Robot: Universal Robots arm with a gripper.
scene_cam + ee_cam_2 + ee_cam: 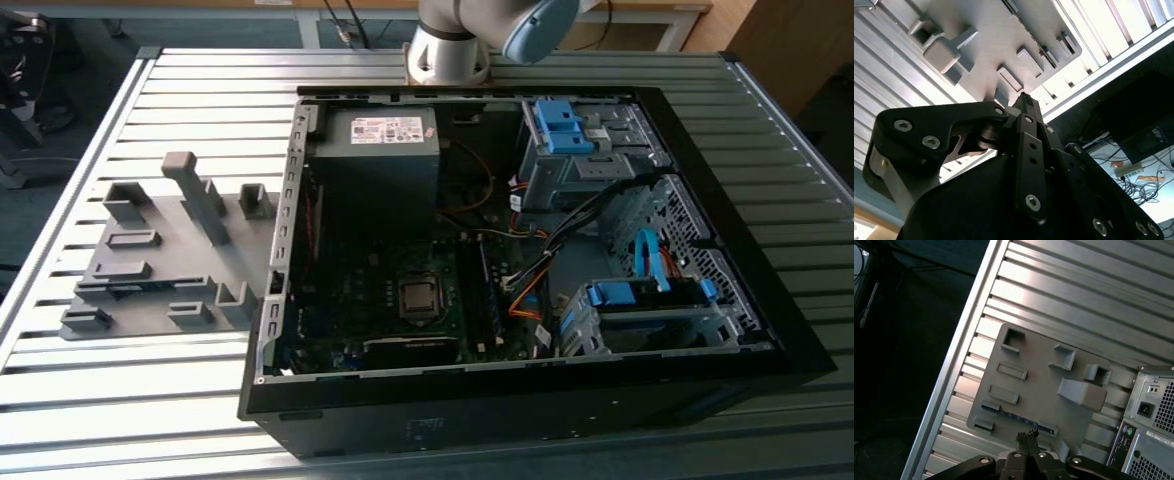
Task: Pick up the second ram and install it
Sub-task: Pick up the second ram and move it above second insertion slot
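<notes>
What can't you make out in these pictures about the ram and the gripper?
Ram: in the first wrist view, its chips and label are too small to tell.
Contact between gripper and ram: in the first wrist view the gripper's own body hides the gap.
Motherboard: in the exterior view, too dark to tell whether any stick is seated.
Arm: in the exterior view, cut off by the top edge.

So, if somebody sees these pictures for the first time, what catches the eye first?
Most likely the open computer case, lying on the slatted metal table with its motherboard and cables exposed. At the exterior view's left lies a grey holder plate. In the first wrist view the gripper hovers above it, near the dark blue ram lying in its slot.
</notes>
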